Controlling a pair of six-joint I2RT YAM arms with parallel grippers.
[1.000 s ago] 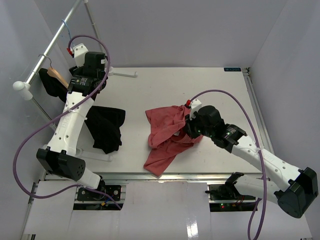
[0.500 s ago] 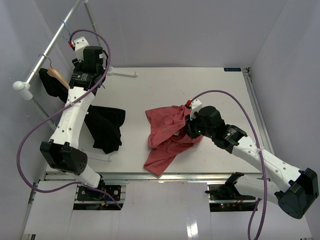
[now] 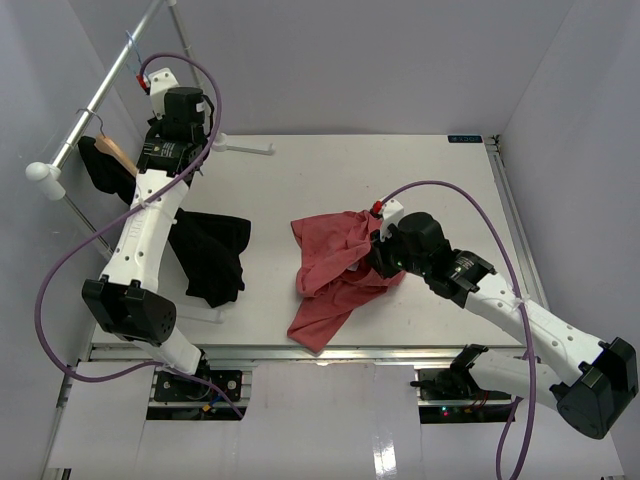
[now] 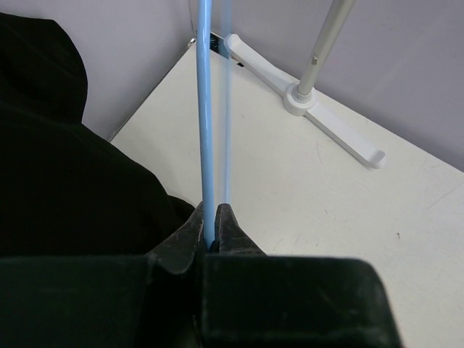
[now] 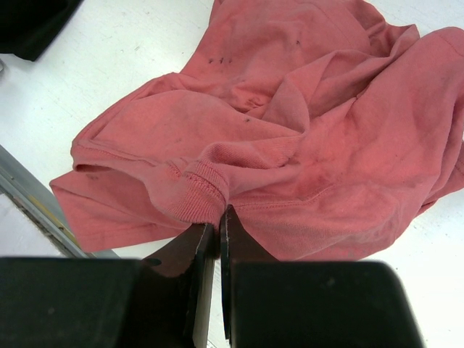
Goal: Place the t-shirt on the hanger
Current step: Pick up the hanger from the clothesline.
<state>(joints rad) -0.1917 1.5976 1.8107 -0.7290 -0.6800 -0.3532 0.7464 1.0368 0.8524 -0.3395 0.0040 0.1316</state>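
Observation:
The faded-red t-shirt (image 3: 330, 268) lies crumpled on the middle of the table. My right gripper (image 3: 380, 255) is at its right side. In the right wrist view the right gripper (image 5: 219, 214) is shut on the ribbed collar of the t-shirt (image 5: 290, 123). The light-blue wire hanger (image 3: 130, 50) hangs by its hook from the rail at the far left. My left gripper (image 3: 160, 135) is raised beside it. In the left wrist view the left gripper (image 4: 212, 217) is shut on one thin wire of the hanger (image 4: 206, 109), and a second wire runs just behind it.
A black garment (image 3: 210, 255) hangs on a tan wooden hanger (image 3: 115, 152) from the white rail (image 3: 95, 100), and it fills the left of the left wrist view (image 4: 58, 167). The rack's white foot (image 3: 245, 146) lies on the far table edge.
My left gripper has moved up and back toward the rail and closed on the blue wire. The right arm and t-shirt have not moved.

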